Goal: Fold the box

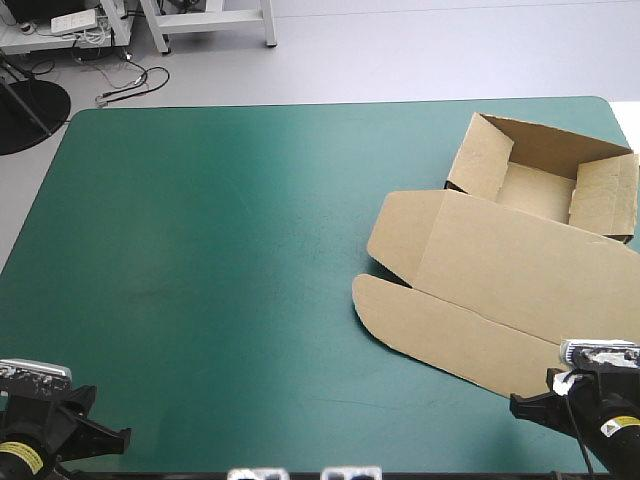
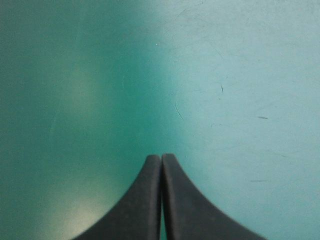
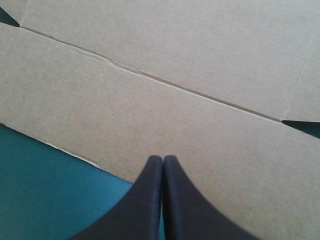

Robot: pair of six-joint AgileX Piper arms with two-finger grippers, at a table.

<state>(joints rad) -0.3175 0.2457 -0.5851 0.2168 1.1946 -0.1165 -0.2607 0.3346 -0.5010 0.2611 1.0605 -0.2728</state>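
Toward the far right of the surface (image 1: 220,260) lies the box (image 1: 500,270), a brown board sheet partly folded. Its tray (image 1: 535,190) stands at the far right corner with the walls raised, open on top. Its lid (image 1: 470,300) lies flat on the teal-green cover and reaches toward the near left, ending in a rounded flap. The box's right side runs to the surface's right edge.

The left jaws are together, their black fingers (image 2: 145,200) meeting in one pointed arch over the cover at the near left corner, well apart from the box. Fine scratches (image 2: 177,111) mark the cover ahead of them, and a soft sheen lies across it.

The right jaws are also together, at the near right. Their black fingers (image 3: 177,200) sit over the near strip of the flat lid, just inside its edge. A crease (image 3: 150,77) runs across the board ahead of them. The tips do not touch the board.

Beyond the surface's far edge is a pale grey floor (image 1: 380,50). On it stand the white legs of a frame (image 1: 210,25), with a loose cable (image 1: 130,85) and a black round base (image 1: 25,115) at the far left.
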